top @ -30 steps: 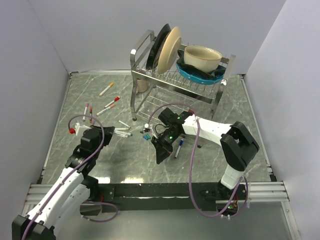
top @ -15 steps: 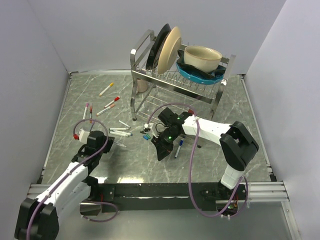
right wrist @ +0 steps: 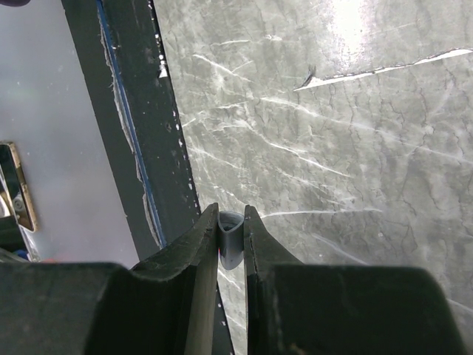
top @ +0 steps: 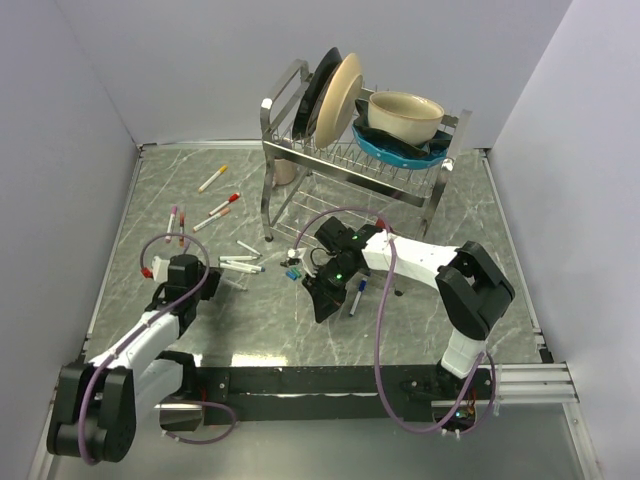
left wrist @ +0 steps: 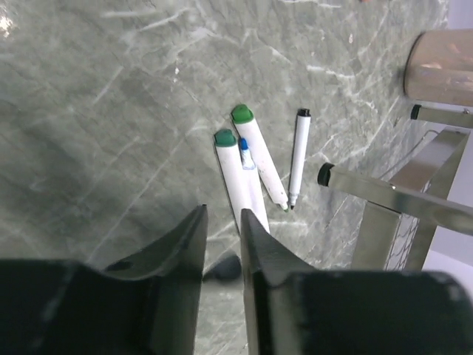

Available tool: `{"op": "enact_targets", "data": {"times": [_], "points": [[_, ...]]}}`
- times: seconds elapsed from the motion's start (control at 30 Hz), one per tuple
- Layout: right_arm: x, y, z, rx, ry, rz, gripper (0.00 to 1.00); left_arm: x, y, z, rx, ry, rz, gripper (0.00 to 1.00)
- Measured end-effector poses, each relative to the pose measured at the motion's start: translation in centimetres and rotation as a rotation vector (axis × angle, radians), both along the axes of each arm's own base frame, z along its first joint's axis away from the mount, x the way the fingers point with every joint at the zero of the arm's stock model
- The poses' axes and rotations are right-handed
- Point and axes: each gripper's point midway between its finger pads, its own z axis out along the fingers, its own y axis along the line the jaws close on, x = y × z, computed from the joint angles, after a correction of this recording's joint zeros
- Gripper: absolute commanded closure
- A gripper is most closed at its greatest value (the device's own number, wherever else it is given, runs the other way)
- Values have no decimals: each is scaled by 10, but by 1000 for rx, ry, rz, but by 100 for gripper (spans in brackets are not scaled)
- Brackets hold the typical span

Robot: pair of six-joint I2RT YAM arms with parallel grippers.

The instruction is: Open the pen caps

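Note:
In the right wrist view my right gripper (right wrist: 230, 214) is shut on a small light grey hollow pen cap (right wrist: 230, 238), its open end facing out. From above, that gripper (top: 318, 305) hangs over mid-table beside a blue-tipped pen (top: 357, 292). My left gripper (left wrist: 222, 214) stands slightly open; a blurred dark shape shows low in its gap, clamped by neither finger. Ahead of it lie two white pens with green ends (left wrist: 225, 138) and a black-tipped pen (left wrist: 298, 155). From above, the left gripper (top: 200, 280) sits left of that pen cluster (top: 243, 263). Capped pens lie further back: yellow (top: 213, 178), red (top: 225, 204).
A steel dish rack (top: 300, 185) with plates and a bowl stands at the back centre; one leg (left wrist: 384, 200) shows close to the pens. A beige cup (left wrist: 440, 66) stands under the rack. Small loose green and blue caps (top: 293, 271) lie between the arms.
The left arm has come down toward the table, beside the pen cluster, and its jaws have parted a little. The right gripper has stayed put with its cap.

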Motion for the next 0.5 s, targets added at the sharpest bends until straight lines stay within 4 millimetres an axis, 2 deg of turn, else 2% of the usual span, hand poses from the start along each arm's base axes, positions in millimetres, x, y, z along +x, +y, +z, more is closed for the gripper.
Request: {"op": "enact_targets", "data": {"times": [0.1,0.17,0.33,0.43,0.5], "points": [[0,0,0,0,0,1,100,2,2,-3,-11,7,4,53],[0,0,0,1,-1,2,100,3,4,-7,-15,18,5,52],[0,0,0,1,-2,3,100,2,7,-15,-23,47,7,41],[0,0,0,2,-4,5,100,5,8,-11,-23,38,4,36],[1,0,-1,-1,-7,4,100,6,8,-5,-19,28,2,27]]}}
